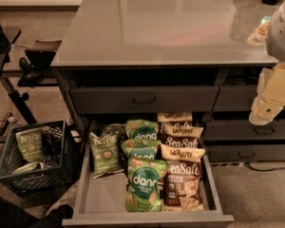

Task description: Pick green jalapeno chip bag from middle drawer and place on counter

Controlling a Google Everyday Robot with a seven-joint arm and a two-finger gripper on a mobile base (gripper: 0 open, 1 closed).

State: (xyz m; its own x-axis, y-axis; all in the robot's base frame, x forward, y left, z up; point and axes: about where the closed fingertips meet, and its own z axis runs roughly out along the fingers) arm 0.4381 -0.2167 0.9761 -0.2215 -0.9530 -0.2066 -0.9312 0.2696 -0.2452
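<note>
The green jalapeno chip bag [104,153] lies at the left of the open middle drawer [102,196], leaning against the back. Beside it in the drawer are bright green "dang" bags [143,184] and brown-and-cream "Sea Salt" bags [183,182]. The glossy grey counter [166,23] spans the cabinet top above. My gripper [267,110], with pale cream parts, hangs at the right edge of the view, in front of the right-hand drawers, well to the right of the open drawer and above its level. It holds nothing that I can see.
A dark plastic crate [35,175] stands on the floor left of the drawer, with another olive-green bag [30,144] inside. A closed drawer [145,99] sits above the open one. Narrow closed drawers [249,132] are at the right. A desk stands at far left.
</note>
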